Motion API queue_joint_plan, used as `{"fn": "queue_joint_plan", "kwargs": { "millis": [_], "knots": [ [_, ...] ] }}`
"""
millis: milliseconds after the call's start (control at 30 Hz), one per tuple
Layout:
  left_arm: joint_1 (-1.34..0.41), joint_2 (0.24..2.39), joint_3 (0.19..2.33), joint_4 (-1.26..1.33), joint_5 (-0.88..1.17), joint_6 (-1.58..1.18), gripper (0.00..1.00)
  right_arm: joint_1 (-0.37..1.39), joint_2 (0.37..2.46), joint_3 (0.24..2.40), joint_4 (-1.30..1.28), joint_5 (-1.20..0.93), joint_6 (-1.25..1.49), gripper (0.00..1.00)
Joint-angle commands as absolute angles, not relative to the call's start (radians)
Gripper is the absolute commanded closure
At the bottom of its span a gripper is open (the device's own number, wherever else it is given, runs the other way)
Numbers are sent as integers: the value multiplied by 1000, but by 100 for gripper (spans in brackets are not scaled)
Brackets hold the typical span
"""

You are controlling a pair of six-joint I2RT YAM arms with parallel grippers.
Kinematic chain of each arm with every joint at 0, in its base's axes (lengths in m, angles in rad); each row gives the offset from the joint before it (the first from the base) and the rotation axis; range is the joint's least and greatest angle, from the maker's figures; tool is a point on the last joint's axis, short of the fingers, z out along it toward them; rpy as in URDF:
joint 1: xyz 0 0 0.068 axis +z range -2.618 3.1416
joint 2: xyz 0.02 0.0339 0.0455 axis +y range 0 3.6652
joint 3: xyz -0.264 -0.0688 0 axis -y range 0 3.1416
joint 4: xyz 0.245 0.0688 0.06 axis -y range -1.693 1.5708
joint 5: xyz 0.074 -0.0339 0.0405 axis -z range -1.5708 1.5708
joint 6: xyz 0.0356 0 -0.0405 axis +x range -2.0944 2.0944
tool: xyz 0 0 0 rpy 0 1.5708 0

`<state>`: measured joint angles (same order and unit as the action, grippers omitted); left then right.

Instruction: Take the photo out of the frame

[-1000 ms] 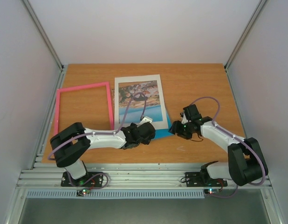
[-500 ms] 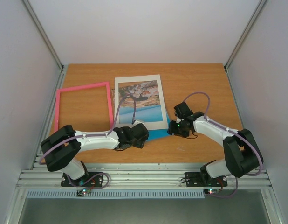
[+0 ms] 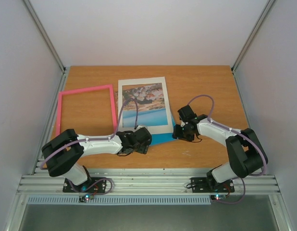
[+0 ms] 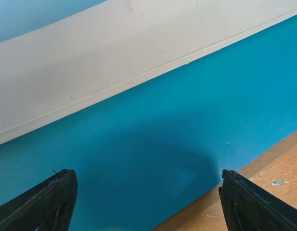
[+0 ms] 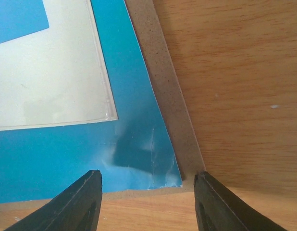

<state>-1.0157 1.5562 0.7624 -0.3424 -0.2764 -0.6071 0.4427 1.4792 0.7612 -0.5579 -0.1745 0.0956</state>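
Two open, empty pincers, left pincer [image 4: 144, 195] and right pincer [image 5: 147, 192], hover at the blue edge of the photo [image 3: 162, 138] showing beneath the white mat [image 3: 155, 127], the frame [image 3: 86, 89] lying beside it; best pinch only that exposed corner, sparing the board [image 5: 164, 96].

frame [image 3: 86, 89] 1 | photo [image 3: 143, 98] 1 | white mat [image 3: 158, 128] 1 | backing board [image 5: 163, 86] 1 | end effectors [image 4: 146, 185] [image 5: 146, 192] 2
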Motion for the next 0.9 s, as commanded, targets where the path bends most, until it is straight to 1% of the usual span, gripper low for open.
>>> {"fn": "queue_joint_plan", "kwargs": {
  "millis": [0, 233, 433, 733, 867],
  "knots": [
    [-1006, 1552, 740, -322, -249, -636, 18, 449, 1505, 767, -526, -179, 88, 47],
    [-1000, 1591, 723, -301, -201, -660, 18, 449, 1526, 744, -484, -205, 91, 46],
    [-997, 1601, 688, -262, -152, -689, 18, 422, 1489, 694, -420, -260, 115, 46],
    [-996, 1606, 666, -239, -129, -707, 19, 340, 1411, 603, -287, -442, 141, 46],
    [-996, 1595, 666, -243, -132, -704, 19, 276, 1365, 553, -229, -529, 157, 46]
  ]
}}
